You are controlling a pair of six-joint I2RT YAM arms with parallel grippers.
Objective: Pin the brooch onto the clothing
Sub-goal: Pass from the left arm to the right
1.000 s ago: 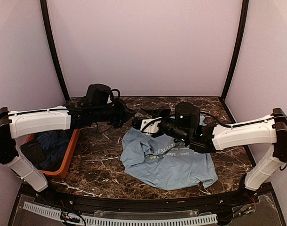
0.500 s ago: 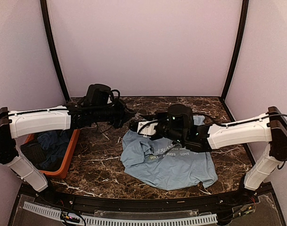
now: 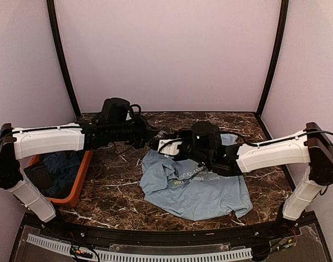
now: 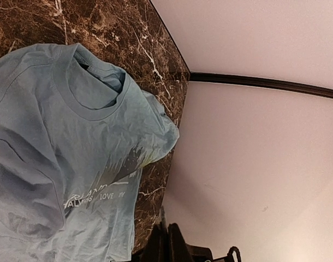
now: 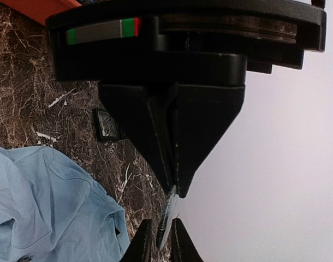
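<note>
The clothing, a light blue T-shirt (image 3: 199,188) with white lettering, lies crumpled on the marble table (image 3: 112,191); it also shows in the left wrist view (image 4: 57,136). Above the table's far middle my left gripper (image 3: 150,134) is shut on the brooch (image 5: 170,210), a thin disc seen edge-on at its fingertips (image 5: 174,185). In the left wrist view the brooch (image 4: 162,218) is a sliver above my left gripper (image 4: 167,240). My right gripper (image 5: 162,225) meets it tip to tip, with its jaws narrowly apart on either side of the brooch's free end and slim gaps showing.
An orange bin (image 3: 82,180) at the left holds darker blue garments (image 3: 60,164). A small black-framed square case (image 5: 107,124) lies on the marble beyond the shirt's collar. Pale walls close in the table at the back and sides.
My right arm has moved left up to the left gripper, and its jaws have narrowed around the brooch. The left arm has stayed put.
</note>
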